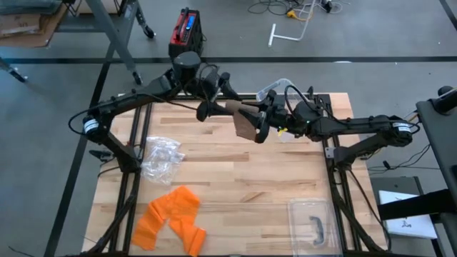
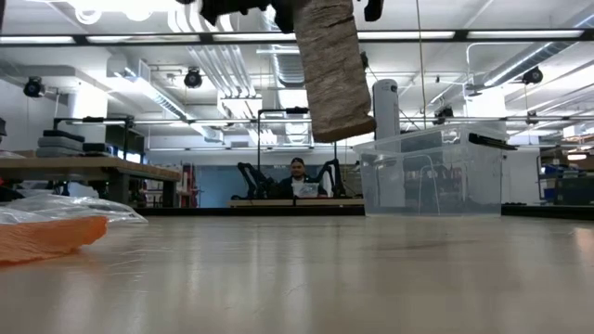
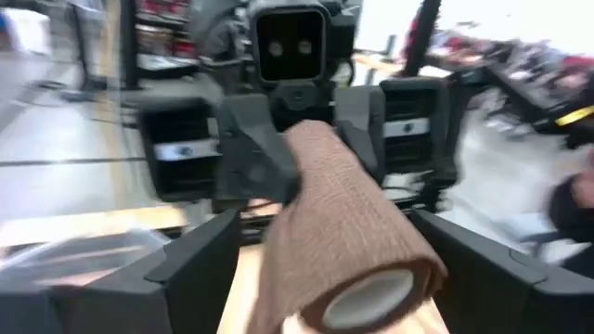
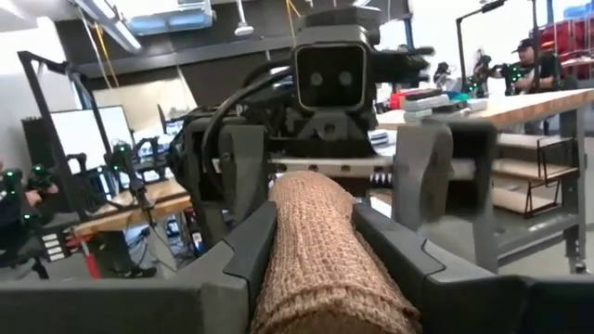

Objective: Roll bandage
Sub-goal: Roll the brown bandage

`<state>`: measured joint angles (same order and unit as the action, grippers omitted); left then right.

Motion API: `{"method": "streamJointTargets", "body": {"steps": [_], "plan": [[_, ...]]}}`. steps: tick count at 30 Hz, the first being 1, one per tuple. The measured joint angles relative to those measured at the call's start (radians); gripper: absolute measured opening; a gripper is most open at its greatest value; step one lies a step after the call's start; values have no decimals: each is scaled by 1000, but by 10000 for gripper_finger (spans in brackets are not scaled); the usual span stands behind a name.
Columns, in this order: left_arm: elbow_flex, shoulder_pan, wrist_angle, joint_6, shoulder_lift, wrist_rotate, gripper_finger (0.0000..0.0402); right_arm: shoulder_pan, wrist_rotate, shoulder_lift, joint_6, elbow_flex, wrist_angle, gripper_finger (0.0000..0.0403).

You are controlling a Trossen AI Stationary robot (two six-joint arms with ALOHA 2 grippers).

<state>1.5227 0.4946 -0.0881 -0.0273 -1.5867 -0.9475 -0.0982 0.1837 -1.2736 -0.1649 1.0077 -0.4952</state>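
Above the wooden table [image 1: 235, 178], near its far edge, the two arms meet. The right gripper [image 1: 263, 123] clamps the tan bandage roll [image 1: 246, 121] between its fingers, a loose length hanging down clear of the tabletop. The left gripper [image 1: 214, 108] stands wide open — its fingers [image 3: 200, 255] flank the roll without touching it.

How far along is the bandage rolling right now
Done: much of the brown bandage is wound into a roll. In hand: the right gripper pinches the roll in mid-air, while the left gripper stands open around it. Left: a loose tail hangs down unwound.
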Motion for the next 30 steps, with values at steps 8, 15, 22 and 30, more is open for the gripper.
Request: {"method": "streamJointTargets", "body": {"steps": [8,15,22,30], "plan": [[0,19,208,-196,-91,-145,267,-1,8,1,8,0,13,119],[0,24,213,-193,-91,-143,220,-1,11,1,6,0,29,117],[0,25,211,-192,-90,-116,108,-2,18,2,-47,0,30,128],[0,32,213,-44,-86,-71,64,-8,7,20,-204,0,30,205]]}}
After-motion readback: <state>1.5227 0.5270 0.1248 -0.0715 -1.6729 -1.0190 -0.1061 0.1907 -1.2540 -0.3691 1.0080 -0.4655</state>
